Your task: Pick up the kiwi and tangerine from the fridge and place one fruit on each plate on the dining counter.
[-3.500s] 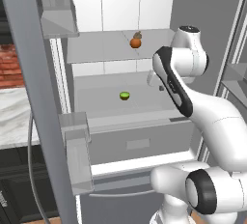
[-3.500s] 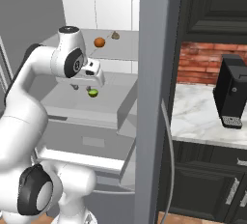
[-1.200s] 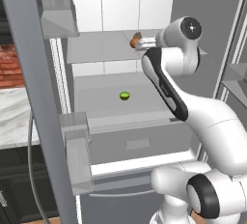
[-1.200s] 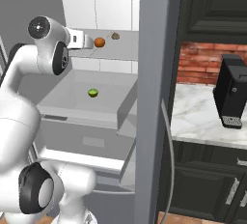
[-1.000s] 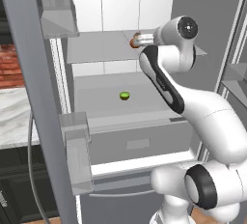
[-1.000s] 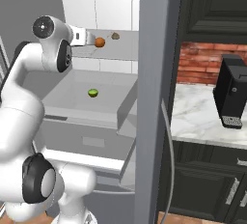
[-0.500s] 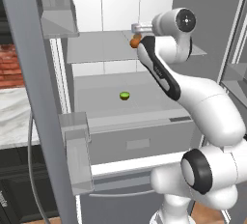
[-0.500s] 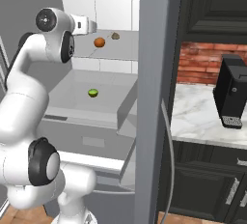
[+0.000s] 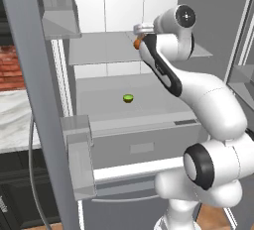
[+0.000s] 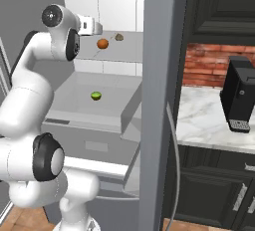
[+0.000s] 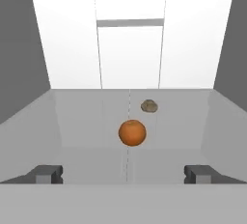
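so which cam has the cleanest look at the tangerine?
Hand view: the tangerine sits whole and centred on the glass shelf. Right base view shows it small; in the left base view the arm hides most of it.

One tangerine (image 11: 132, 132); one kiwi (image 9: 128, 98); one brown lump (image 11: 149, 105).

1. Fridge (image 9: 30, 100) outer frame: grey brushed-steel look, matt; interior walls smooth white plastic.
2. Shelf (image 11: 87, 121): clear glass, glossy, faint reflections.
3. Door bins (image 9: 79, 159): translucent plastic, smooth.
4. Tangerine (image 11: 132, 133): orange skin, smooth, slight sheen.
5. Brown lump (image 11: 149, 105): dull, rough, matt.
6. Kiwi (image 9: 128, 98): lime-green, smooth.
7. Wall counter (image 10: 209, 120): veined marble, polished; brick backsplash (image 10: 209, 65) rough, matt.
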Available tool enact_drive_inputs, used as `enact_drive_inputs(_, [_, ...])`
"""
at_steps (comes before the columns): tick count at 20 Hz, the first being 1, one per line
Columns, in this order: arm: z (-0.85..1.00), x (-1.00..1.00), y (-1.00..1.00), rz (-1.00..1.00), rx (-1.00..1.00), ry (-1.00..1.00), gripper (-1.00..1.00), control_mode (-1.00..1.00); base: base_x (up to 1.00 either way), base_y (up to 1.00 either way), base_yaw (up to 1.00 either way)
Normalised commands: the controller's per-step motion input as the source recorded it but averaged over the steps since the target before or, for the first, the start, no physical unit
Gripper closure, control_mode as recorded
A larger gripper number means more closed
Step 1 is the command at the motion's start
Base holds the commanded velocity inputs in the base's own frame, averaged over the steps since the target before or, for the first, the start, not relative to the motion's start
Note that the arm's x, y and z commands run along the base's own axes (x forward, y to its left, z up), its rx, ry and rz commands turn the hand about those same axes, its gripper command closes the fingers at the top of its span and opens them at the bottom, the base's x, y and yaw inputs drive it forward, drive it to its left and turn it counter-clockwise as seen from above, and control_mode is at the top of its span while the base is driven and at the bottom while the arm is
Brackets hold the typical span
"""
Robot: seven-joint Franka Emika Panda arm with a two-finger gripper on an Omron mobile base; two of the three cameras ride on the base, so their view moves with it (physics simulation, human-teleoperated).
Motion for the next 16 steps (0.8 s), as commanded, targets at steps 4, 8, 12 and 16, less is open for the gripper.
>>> enact_drive_inputs(4, [-0.04,-0.12,0.00,-0.09,0.00,0.20,-1.00,-1.00,0.00,0.00,0.00])
enact_drive_inputs(8, [-0.49,-0.02,0.00,-0.04,0.00,0.17,-1.00,-1.00,0.00,0.00,0.00])
enact_drive_inputs(12, [-0.48,0.02,0.00,0.00,0.00,0.00,-1.00,-1.00,0.00,0.00,0.00])
enact_drive_inputs(16, [-0.24,0.58,0.00,0.01,0.05,-0.01,-1.00,-1.00,0.00,0.00,0.00])
